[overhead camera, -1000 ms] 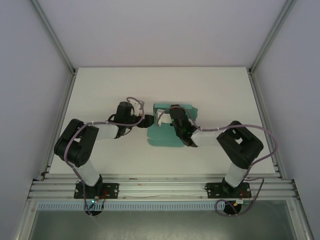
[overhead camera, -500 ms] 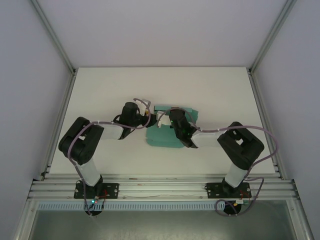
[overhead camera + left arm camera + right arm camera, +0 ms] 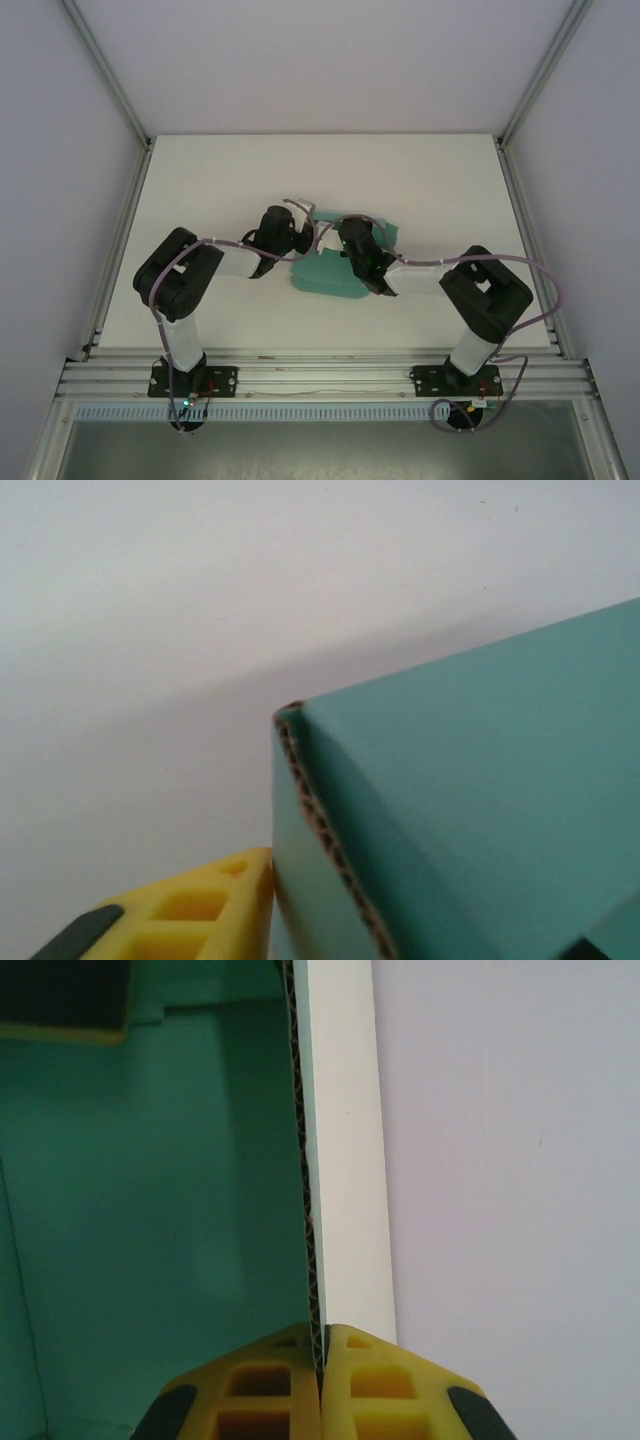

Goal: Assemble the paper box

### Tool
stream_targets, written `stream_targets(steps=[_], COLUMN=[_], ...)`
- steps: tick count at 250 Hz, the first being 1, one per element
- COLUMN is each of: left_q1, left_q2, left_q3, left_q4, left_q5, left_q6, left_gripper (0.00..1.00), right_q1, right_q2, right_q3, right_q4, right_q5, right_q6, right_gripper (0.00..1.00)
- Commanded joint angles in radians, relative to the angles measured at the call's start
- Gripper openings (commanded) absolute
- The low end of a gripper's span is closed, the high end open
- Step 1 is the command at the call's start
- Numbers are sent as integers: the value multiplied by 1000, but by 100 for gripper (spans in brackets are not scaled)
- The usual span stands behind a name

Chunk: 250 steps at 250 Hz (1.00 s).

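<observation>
The teal paper box lies part-folded at mid-table, between both arms. My right gripper is over its back half. In the right wrist view that gripper is shut on the corrugated edge of an upright wall of the box, teal on the left face and white on the right. My left gripper is at the box's left back corner. In the left wrist view one yellow finger touches the side face of the box; the card hides the other finger.
The white table is ringed by aluminium rails and pale walls. Open table surface lies behind the box and to both sides. Both arms' cables loop over the box area.
My left arm has swung right, bringing its gripper up against the box's left back corner. The right gripper has kept its hold and barely moved.
</observation>
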Motion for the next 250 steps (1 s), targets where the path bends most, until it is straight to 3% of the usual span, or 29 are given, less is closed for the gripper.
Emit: stream_targets(steps=[1,28,50,63,96,123,160,176,220,250], left_q1=[5,-11,-21,-24,-26,-27,-27,-29,-42,-53], left_q2=[33,55,62,62,52,39,39,38,46,62], left_q3=[22,42,48,33,-24,-36,-55,-68,-81,-59], left_q4=[38,31,24,51,136,149,205,244,298,284], left_q5=[-132,-212,-197,-176,-137,-115,-32,6,46,53], left_q6=[0,4,36,46,64,81,89,86,94,95], left_gripper=[22,15,0,0,0,0,0,0,0,0], right_q1=[14,17,19,18,18,15,-14,-52,-221,-252], right_q2=[-18,-25,-32,-41,-115,-213,-350,-399,-425,-320], right_q3=[-2,0,-1,-1,18,21,17,18,64,195], right_q4=[-102,-128,-144,-149,-257,-360,-476,-506,-449,-525], right_q5=[-40,-41,-37,-29,-46,-97,-195,-263,-460,-531], right_q6=[53,80,111,147,299,432,617,715,1081,1162], right_gripper=[0,0,3,11,41,54,62,77,90,90])
